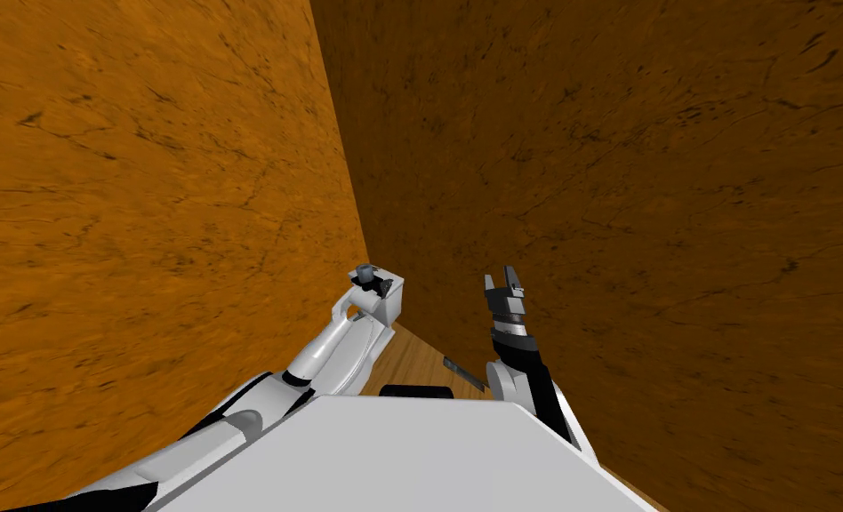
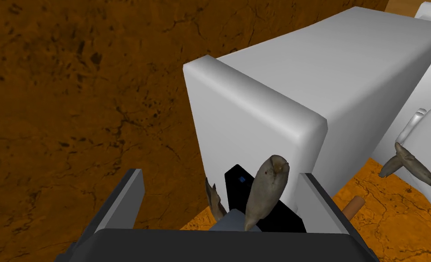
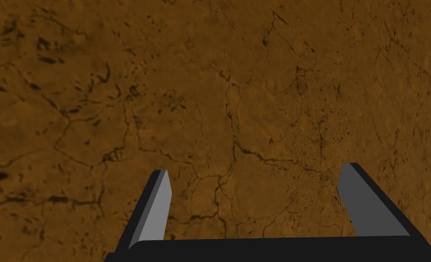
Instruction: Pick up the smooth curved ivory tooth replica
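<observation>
- Head view: two orange-brown walls (image 1: 144,178) meet at a corner. A white toilet tank (image 1: 391,302) stands there on the wood floor (image 1: 415,364). The right gripper (image 1: 504,283) is raised near the right-hand wall.
- Left wrist view: the left gripper (image 2: 221,173) is spread. The grey-tan curved tooth (image 2: 267,191) stands between its fingers, clear of both, on top of the tank.
- Right wrist view: the right gripper is spread and faces the wall.
</observation>
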Robot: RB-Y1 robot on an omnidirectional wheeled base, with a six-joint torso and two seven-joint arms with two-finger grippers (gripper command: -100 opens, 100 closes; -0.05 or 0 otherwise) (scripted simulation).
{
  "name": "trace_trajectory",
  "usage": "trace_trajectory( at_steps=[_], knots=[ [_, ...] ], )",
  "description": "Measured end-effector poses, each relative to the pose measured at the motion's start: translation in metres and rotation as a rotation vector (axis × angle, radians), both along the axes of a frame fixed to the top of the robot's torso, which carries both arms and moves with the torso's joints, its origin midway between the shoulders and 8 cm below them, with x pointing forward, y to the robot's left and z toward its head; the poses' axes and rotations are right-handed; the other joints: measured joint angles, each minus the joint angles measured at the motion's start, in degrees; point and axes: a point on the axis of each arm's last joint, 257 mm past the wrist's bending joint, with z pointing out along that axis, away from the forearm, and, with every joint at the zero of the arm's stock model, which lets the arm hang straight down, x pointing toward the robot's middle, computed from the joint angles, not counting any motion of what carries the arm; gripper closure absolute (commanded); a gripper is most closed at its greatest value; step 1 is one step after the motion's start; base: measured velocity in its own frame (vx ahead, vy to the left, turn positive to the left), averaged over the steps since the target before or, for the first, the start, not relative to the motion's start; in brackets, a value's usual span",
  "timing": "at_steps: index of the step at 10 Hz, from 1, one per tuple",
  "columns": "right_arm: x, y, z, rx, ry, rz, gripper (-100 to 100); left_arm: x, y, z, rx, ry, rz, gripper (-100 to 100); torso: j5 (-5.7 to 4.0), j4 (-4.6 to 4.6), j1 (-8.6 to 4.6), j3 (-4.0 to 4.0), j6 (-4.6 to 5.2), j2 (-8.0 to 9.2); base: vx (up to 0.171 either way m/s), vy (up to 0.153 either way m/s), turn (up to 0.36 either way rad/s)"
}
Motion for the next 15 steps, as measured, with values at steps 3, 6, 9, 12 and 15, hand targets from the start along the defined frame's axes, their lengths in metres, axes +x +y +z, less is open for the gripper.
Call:
trace_trajectory(
  at_steps=[3, 6, 9, 12, 15],
  knots=[
    [0.000, 0.000, 0.000, 0.000, 0.000, 0.000, 0, 0.000, 0.014, -0.010, 0.048, 0.073, 0.016, -100, 0.00, 0.01, 0.02, 0.01, 0.01, 0.00, 0.045, 0.024, -0.039],
    [0.000, 0.000, 0.000, 0.000, 0.000, 0.000, 0, -0.003, 0.029, -0.021, 0.094, 0.144, 0.034, -100, 0.01, -0.01, 0.05, -0.03, 0.01, -0.05, 0.058, 0.030, -0.046],
    [0.000, 0.000, 0.000, 0.000, 0.000, 0.000, 0, -0.009, 0.044, -0.031, 0.135, 0.215, 0.053, -100, 0.02, 0.00, 0.08, 0.00, 0.00, 0.00, 0.053, 0.050, -0.055],
    [0.000, 0.000, 0.000, 0.000, 0.000, 0.000, 0, -0.019, 0.062, -0.042, 0.177, 0.294, 0.073, -100, 0.05, -0.04, 0.25, -0.12, -0.01, -0.21, 0.100, 0.086, -0.057],
    [0.000, 0.000, 0.000, 0.000, 0.000, 0.000, 0, -0.025, 0.068, -0.049, 0.189, 0.327, 0.080, -100, 0.00, 0.02, -0.03, 0.06, -0.01, 0.11, 0.025, 0.018, -0.014]
  ],
)
